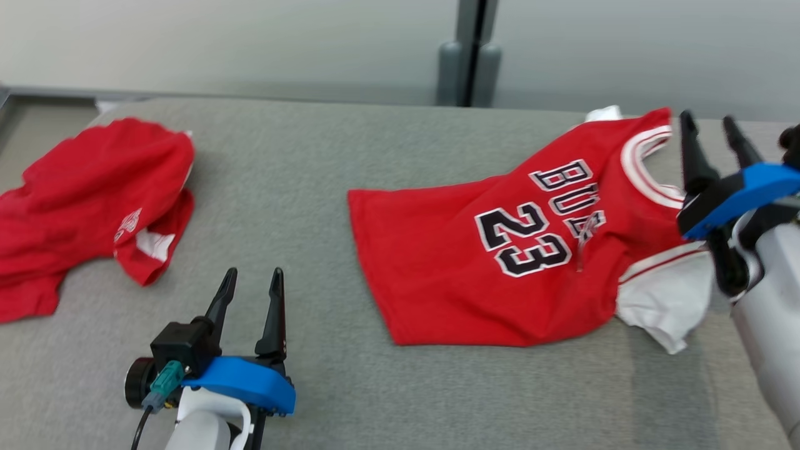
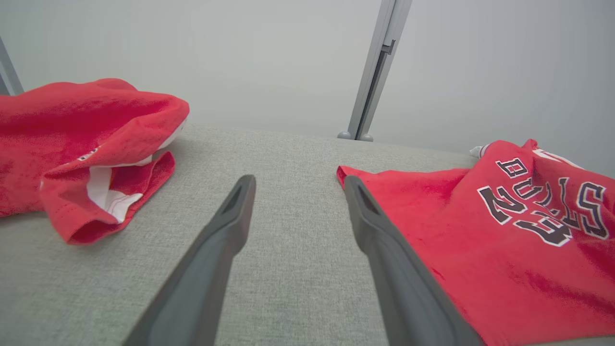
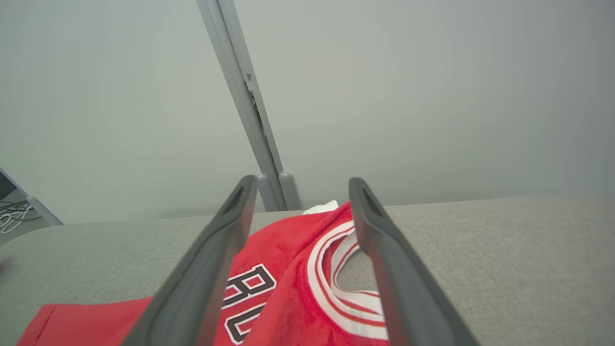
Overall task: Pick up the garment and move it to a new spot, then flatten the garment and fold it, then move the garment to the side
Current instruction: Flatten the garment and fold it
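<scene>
RED JERSEY DOWN, BOTH GRIPPERS FREE. Your red jersey point(image 1: 500, 262) lies on the right half of the grey, cloth-covered tabletop point(image 1: 300, 187). It is front side up, with its hem toward the middle and its white-banded collar point(image 1: 644, 169) toward the far right edge. It is laid out but not flat. A crease runs down through the chest print, and a crumpled white part point(image 1: 665, 300) spills out below the armhole at the near right. By the look of it, the move to a new spot is done and flattening is what you face next.

Your right gripper point(image 1: 708, 119) stands just beside the collar, fingers spread wide and pinching nothing. Its own wrist view shows the collar between the two fingers, neither one closed on it. That leaves it well placed to take the neckline or shoulder for a smoothing pull. Your left gripper point(image 1: 255, 274) is likewise spread and empty, low over bare tabletop toward the front edge. It is near the jersey's hem corner but apart from it, a fair starting place for the other end of a stretch.

Readable writing: black, white-outlined block letters spell "BULLS" in an arch over the number "23". In the head view the crease swallows the last letters, while the left wrist view gives the whole word. A second red garment point(image 1: 81, 194) sits bunched at the far left, well apart, and its white print is too small to read. A grey post point(image 1: 467, 56) stands behind the tabletop.
</scene>
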You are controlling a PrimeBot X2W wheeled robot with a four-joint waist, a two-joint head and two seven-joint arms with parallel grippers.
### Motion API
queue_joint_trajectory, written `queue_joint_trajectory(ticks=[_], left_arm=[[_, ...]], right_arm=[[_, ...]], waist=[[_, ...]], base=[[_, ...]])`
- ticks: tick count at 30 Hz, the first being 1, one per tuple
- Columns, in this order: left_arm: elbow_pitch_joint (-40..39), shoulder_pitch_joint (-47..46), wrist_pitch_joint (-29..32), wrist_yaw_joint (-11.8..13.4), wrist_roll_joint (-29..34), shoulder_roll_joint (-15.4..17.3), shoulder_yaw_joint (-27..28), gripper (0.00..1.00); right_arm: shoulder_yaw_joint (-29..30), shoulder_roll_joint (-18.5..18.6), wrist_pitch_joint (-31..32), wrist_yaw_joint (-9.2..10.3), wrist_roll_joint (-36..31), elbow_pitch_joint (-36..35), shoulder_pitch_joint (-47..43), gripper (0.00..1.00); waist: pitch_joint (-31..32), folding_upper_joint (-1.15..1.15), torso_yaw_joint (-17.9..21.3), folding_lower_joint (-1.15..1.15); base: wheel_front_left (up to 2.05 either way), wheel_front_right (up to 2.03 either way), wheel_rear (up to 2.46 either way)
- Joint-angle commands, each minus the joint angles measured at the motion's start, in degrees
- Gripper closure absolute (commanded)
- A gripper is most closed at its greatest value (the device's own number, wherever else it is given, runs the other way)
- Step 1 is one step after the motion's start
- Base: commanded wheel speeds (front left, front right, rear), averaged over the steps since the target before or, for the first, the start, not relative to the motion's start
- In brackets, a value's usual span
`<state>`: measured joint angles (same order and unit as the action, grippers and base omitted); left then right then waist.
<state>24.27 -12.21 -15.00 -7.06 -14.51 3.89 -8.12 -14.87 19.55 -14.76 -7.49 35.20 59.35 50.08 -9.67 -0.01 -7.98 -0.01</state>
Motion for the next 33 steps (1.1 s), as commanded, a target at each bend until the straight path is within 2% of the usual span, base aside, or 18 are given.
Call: queue_joint_trajectory(ticks=[1, 3, 7, 11, 13, 16, 20, 23, 27, 33], left_arm=[[0.3, 1.1, -0.3, -0.1, 0.0, 0.4, 0.3, 0.00], [0.6, 2.2, -0.3, -0.1, -0.4, 0.6, 0.7, 0.00], [0.7, 3.1, -0.3, 0.0, -0.6, 0.7, 1.1, 0.00], [1.3, 3.6, -0.3, 0.0, -1.1, 0.6, 0.9, 0.00], [1.9, 3.8, -0.3, -0.1, -1.5, 0.6, 0.8, 0.00], [2.6, 3.5, -0.3, -0.1, -1.8, 0.6, 0.5, 0.00], [3.3, 3.3, -0.3, -0.2, -2.2, 0.9, 0.4, 0.00], [3.6, 3.0, -0.3, -0.2, -2.4, 1.0, 0.1, 0.00], [3.9, 2.6, -0.3, -0.2, -2.5, 1.0, -0.3, 0.00], [4.5, 2.5, -0.3, -0.2, -3.1, 0.9, -0.8, 0.00]], right_arm=[[-1.1, -0.1, -0.4, -0.01, 1.2, -3.4, -3.9, 0.00], [-2.4, 0.0, -0.4, -0.01, 2.3, -9.1, -9.5, 0.00], [-1.1, 0.2, -0.5, -0.01, 2.2, -17.8, -17.9, 0.00], [-0.1, -1.7, -0.4, -0.01, 4.4, -26.2, -26.9, 0.00], [0.1, -2.2, -0.5, -0.01, 3.3, -31.1, -32.6, 0.00], [3.3, -3.6, -0.5, -0.01, 0.8, -34.0, -36.7, 0.00], [6.9, -6.3, -0.5, -0.01, -3.2, -34.2, -39.4, 0.00], [7.1, -7.6, -0.5, -0.01, -4.5, -32.8, -40.0, 0.00], [6.2, -7.2, 0.0, -0.01, -5.7, -29.3, -39.5, 0.00], [5.1, -5.6, 4.7, -0.01, -9.5, -21.1, -36.2, 0.00]], waist=[[4.0, 0.01, 4.4, 0.01], [5.6, 0.01, 6.4, 0.01], [6.5, 0.01, 8.1, 0.01], [6.8, 0.01, 8.8, 0.01], [6.8, 0.01, 9.3, 0.01], [6.7, 0.01, 9.6, 0.01], [6.7, 0.01, 9.9, 0.01], [6.8, 0.01, 10.0, 0.01], [6.9, 0.01, 9.7, 0.01], [6.7, 0.01, 8.8, 0.01]], base=[[0.00, 0.00, 0.00], [0.00, 0.00, 0.00], [0.00, 0.00, 0.00], [0.00, 0.00, 0.00], [0.00, 0.00, 0.00], [0.00, 0.00, 0.00], [0.00, 0.00, 0.00], [0.00, 0.00, 0.00], [0.00, 0.00, 0.00], [0.00, 0.00, 0.00]])
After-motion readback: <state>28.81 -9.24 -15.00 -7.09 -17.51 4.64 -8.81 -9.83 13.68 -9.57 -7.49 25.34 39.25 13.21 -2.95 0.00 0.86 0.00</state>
